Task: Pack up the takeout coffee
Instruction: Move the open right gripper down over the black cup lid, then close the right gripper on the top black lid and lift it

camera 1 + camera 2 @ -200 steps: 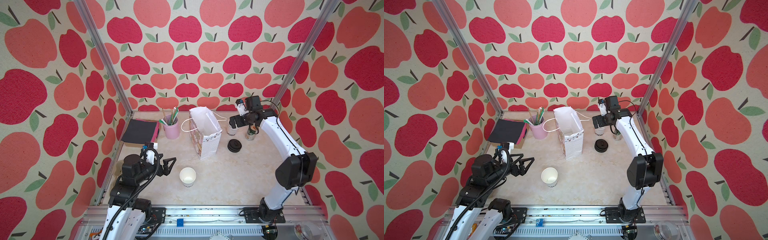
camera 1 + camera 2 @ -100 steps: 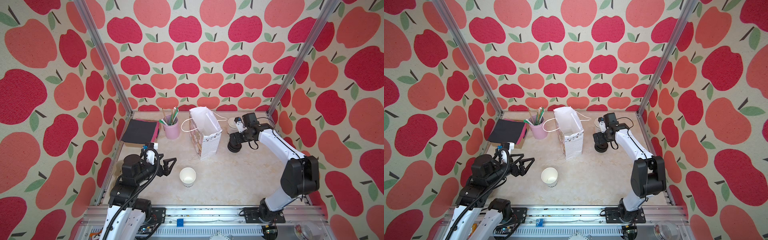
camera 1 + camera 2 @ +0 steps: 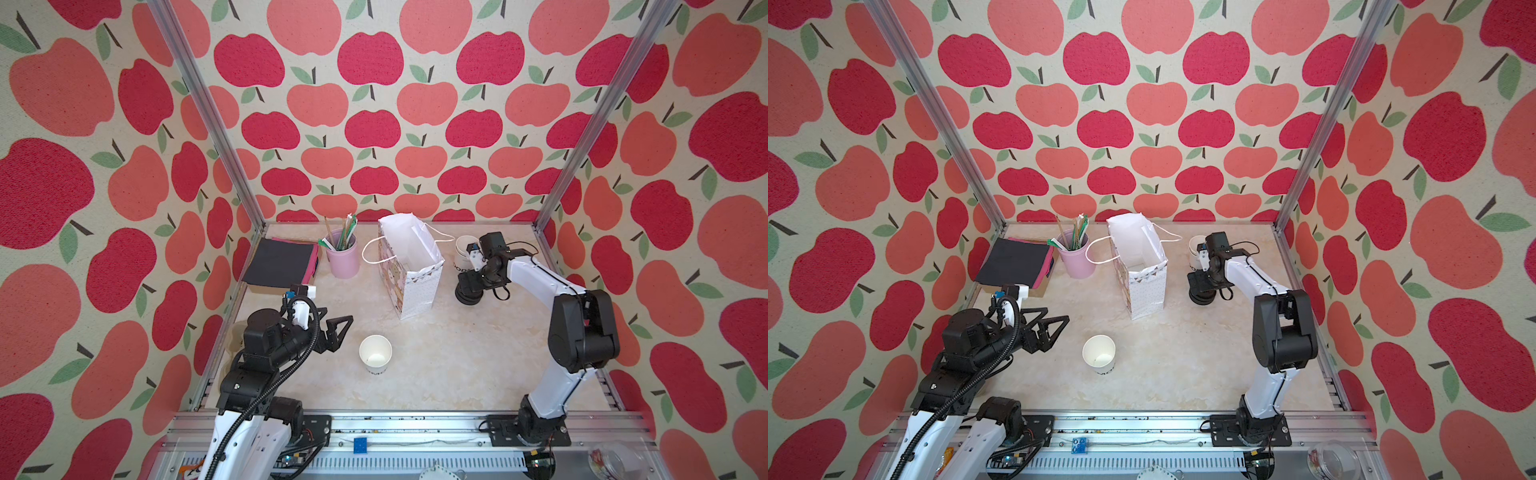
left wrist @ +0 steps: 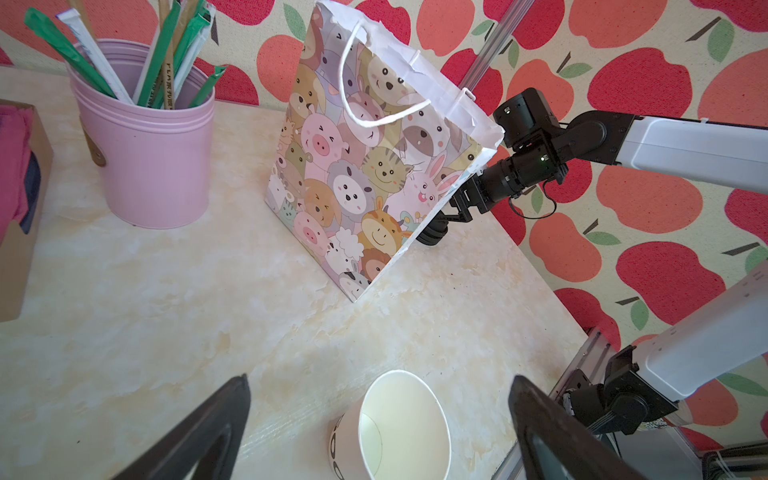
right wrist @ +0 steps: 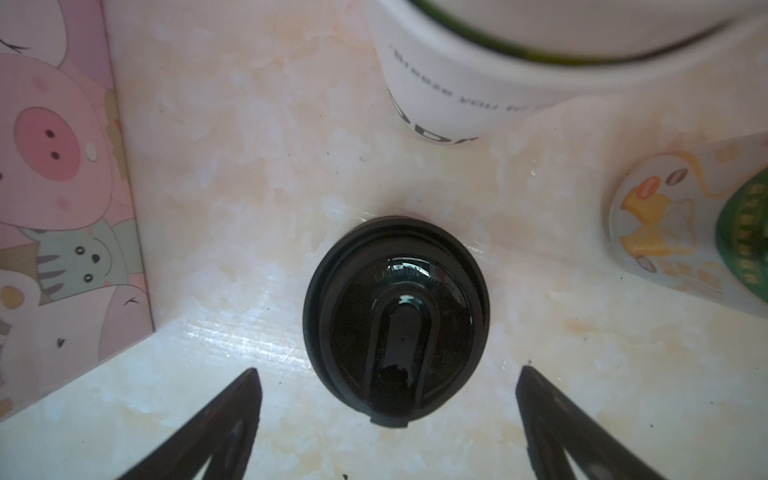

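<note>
The takeout coffee's white paper cup (image 3: 375, 354) (image 3: 1099, 353) (image 4: 399, 428) stands open and lidless near the table's front. Its dark lettering sits low on the side. My left gripper (image 3: 338, 332) (image 4: 380, 380) hovers open just left of the cup and holds nothing. A round black sip lid (image 3: 468, 296) (image 3: 1202, 296) (image 5: 395, 320) lies on the table right of the cartoon-animal paper bag (image 3: 409, 270) (image 4: 365, 166). My right gripper (image 3: 469, 286) (image 5: 388, 372) points down over the lid. It is open, with a finger on either side of the lid's near edge.
Behind the lid stands a stack of nested white cups (image 3: 464, 249) (image 5: 478, 83), with a green-topped drink can (image 5: 706, 232) beside it. A pink pot of straws (image 3: 344, 257) and a box of dark napkins (image 3: 278, 262) sit at the back left. The bag stands upright and open.
My right arm came forward from the stack of cups at the back and dropped low over the black lid. The left arm and the open cup have not moved.
</note>
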